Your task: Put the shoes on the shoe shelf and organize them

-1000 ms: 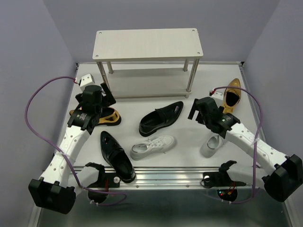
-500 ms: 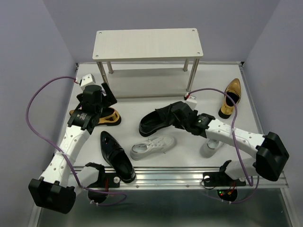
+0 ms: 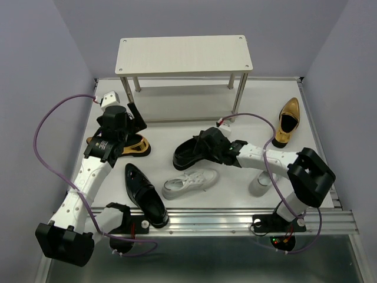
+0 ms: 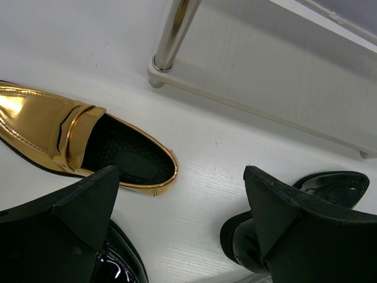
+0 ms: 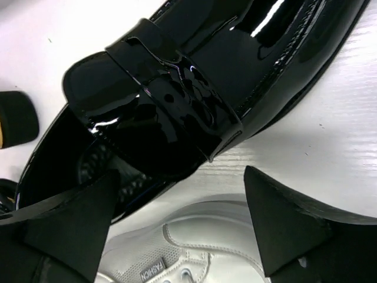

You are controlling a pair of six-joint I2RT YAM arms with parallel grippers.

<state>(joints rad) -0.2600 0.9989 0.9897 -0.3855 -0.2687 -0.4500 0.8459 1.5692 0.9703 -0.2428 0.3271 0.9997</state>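
Note:
The shoe shelf point(image 3: 182, 56) stands at the back with both boards bare. One black dress shoe point(image 3: 187, 154) lies mid-table. My right gripper point(image 3: 205, 146) hovers open right over it; in the right wrist view its fingers straddle the black shoe's side point(image 5: 194, 88) and a white sneaker point(image 5: 194, 247), gripping neither. That sneaker point(image 3: 189, 183) lies just in front. The other black shoe point(image 3: 144, 194) lies near the front left. My left gripper point(image 3: 134, 116) hangs open above a gold loafer point(image 4: 88, 141), holding nothing. A second gold loafer point(image 3: 287, 121) lies at the right. A second white sneaker point(image 3: 262, 181) shows partly under the right arm.
A silver shelf leg point(image 4: 174, 29) and the lower board point(image 4: 265, 76) are just beyond the left gripper. Purple cables loop off both arms. The table's metal rail point(image 3: 224, 221) runs along the front edge, and grey walls close in the left and right sides.
The right arm has swung left from beside the right gold loafer to over the centre black shoe. The left arm has stayed put. No shoe has moved.

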